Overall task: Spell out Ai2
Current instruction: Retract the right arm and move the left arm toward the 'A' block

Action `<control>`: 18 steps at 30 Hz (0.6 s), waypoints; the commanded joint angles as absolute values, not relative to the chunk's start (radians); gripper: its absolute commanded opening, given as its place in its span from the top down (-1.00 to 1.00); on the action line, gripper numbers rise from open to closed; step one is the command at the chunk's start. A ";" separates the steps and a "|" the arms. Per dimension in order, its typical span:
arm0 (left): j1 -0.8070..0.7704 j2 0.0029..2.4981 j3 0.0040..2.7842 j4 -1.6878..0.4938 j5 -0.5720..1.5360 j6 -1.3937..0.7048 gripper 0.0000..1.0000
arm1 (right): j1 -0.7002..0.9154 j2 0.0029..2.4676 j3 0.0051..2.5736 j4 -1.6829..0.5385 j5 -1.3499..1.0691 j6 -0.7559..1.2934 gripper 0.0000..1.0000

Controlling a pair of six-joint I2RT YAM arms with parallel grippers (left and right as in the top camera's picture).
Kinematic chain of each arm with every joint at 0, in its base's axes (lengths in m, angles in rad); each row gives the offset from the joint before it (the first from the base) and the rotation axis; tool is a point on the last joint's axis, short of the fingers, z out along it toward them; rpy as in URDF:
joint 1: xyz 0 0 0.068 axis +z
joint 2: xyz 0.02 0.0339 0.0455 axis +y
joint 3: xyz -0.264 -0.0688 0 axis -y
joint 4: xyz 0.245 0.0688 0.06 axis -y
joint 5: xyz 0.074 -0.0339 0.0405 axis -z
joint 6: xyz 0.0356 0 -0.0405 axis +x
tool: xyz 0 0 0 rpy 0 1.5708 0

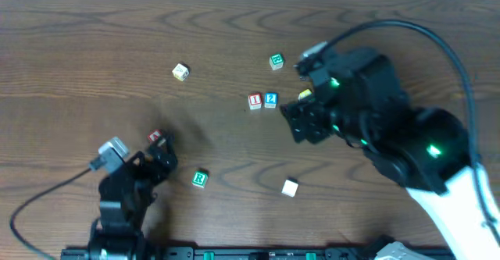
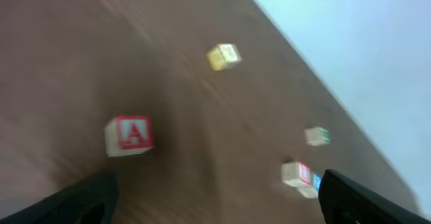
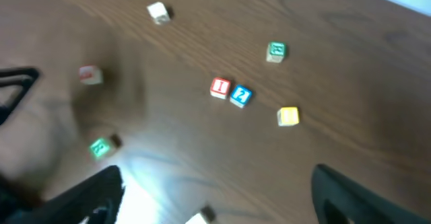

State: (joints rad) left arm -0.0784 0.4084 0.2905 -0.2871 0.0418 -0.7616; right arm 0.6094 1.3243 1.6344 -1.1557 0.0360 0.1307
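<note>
We're lining up A block point(image 2: 129, 135); left fingers point(image 2: 81, 200) spread, block sitting off-centre toward 9 o'clock, so we're risking clipping it; right fingers point(image 3: 367, 194) spread, empty.

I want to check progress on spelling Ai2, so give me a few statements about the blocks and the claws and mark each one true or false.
1. The red I block and the blue 2 block sit side by side. True.
2. The red A block is lined up next to the I block. False: it lies well apart from that pair, on the table just ahead of the left claw.
3. The left claw is shut on a block. False: it is open and holds nothing.
4. The right claw is open and empty. True.
</note>
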 commanded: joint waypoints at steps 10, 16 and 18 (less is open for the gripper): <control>-0.072 1.214 0.896 -0.696 0.028 -0.847 -0.91 | 0.403 1.369 1.606 -1.097 0.064 0.130 -0.98; -0.072 1.357 0.989 -0.614 0.216 -0.665 -0.91 | 0.302 1.385 1.599 -1.100 0.064 0.117 -0.99; -0.072 1.369 0.989 -0.559 0.235 -0.675 -0.91 | 0.271 1.391 1.595 -1.089 0.064 0.096 -0.99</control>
